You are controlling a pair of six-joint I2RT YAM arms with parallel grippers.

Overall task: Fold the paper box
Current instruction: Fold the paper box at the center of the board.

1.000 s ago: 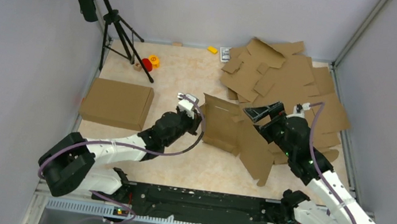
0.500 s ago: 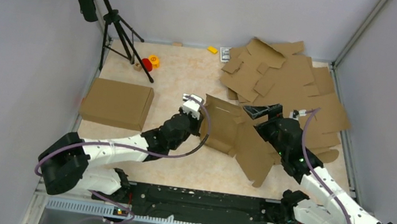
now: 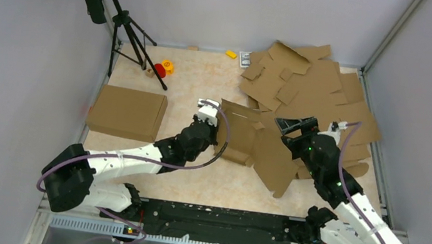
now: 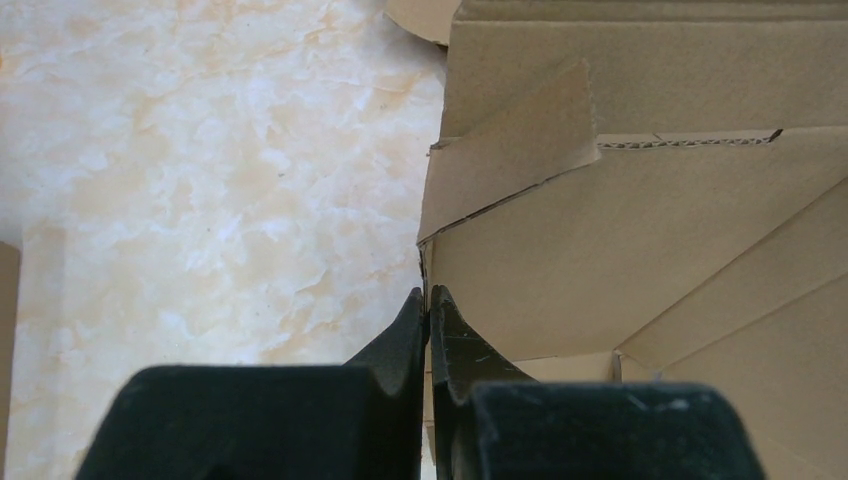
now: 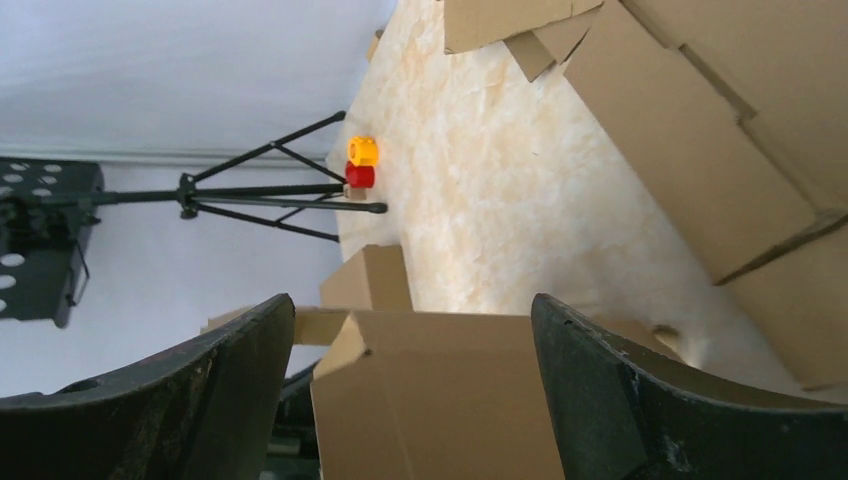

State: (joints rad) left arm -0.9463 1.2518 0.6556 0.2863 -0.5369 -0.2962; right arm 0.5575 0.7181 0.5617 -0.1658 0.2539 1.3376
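Observation:
The paper box is a partly folded brown cardboard blank in the middle of the table, its left wall standing up. My left gripper is shut on that wall's edge. In the left wrist view the jaws pinch the thin cardboard edge of the paper box. My right gripper hovers at the box's right side, open. In the right wrist view its fingers stand wide apart with a cardboard panel between them, touching neither.
A finished closed cardboard box lies at the left. A heap of flat cardboard blanks fills the back right. A black tripod stands back left, with a red piece and a yellow piece by its foot.
My right gripper has drifted right and slightly nearer, away from the box's middle. The box's big right panel has shifted left a little. My left gripper keeps its pinch and edged slightly farther away.

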